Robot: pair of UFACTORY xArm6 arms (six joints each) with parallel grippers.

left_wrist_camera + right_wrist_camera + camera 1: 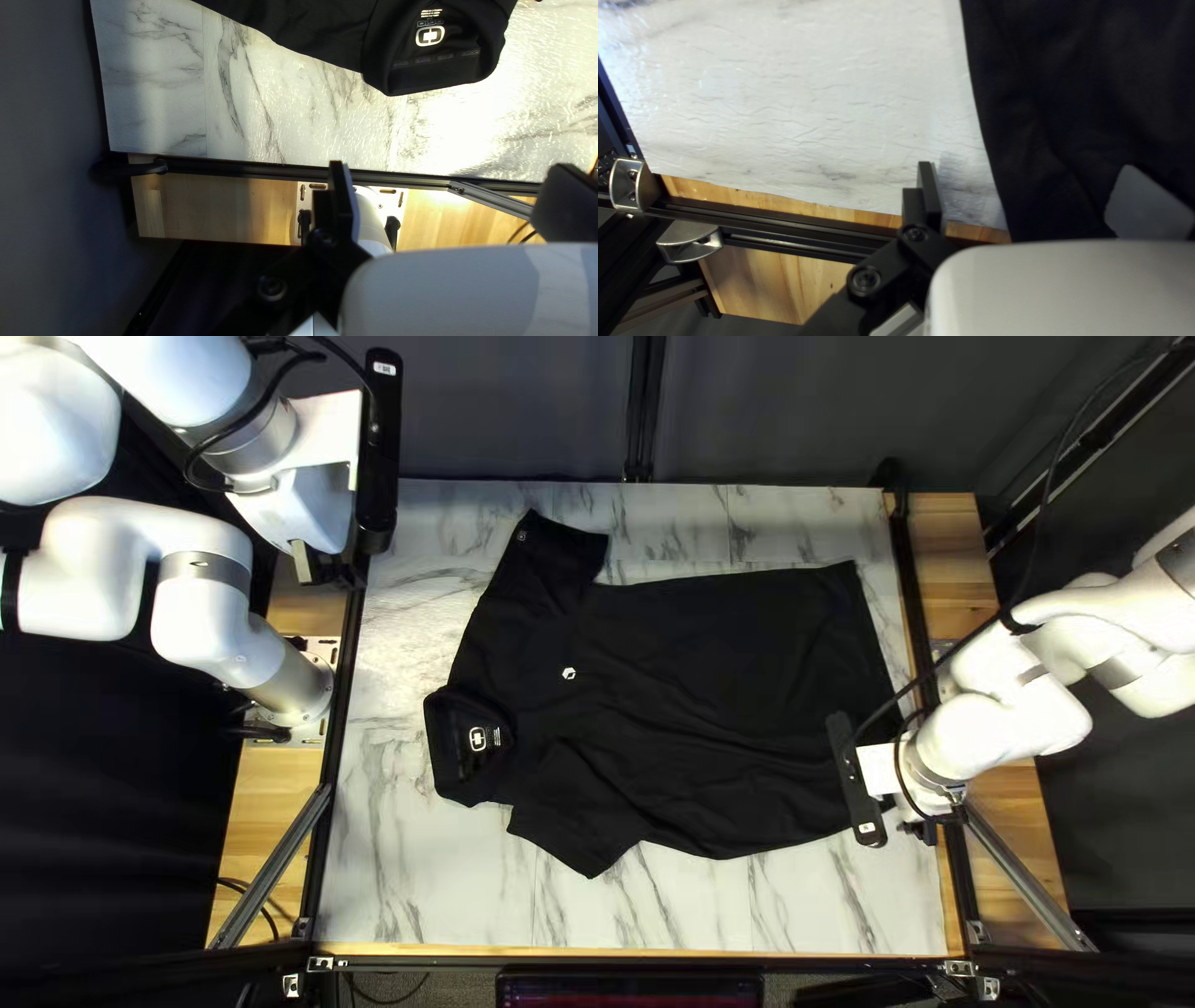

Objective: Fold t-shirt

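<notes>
Beside the hem (865, 641) of the t-shirt (722, 697), the right gripper (1027, 167) is holding its jaws wide, probably for grasping a corner. The t-shirt is lying spread on the counter (747, 909), presumably for clean folding. Beyond its collar (446, 741), the left gripper (450, 167) is hovering, jaws wide, likely leaving room.

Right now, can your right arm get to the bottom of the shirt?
Probably yes: my right gripper looks open and hangs close to the shirt's hem, with nothing visible in the way.
</notes>
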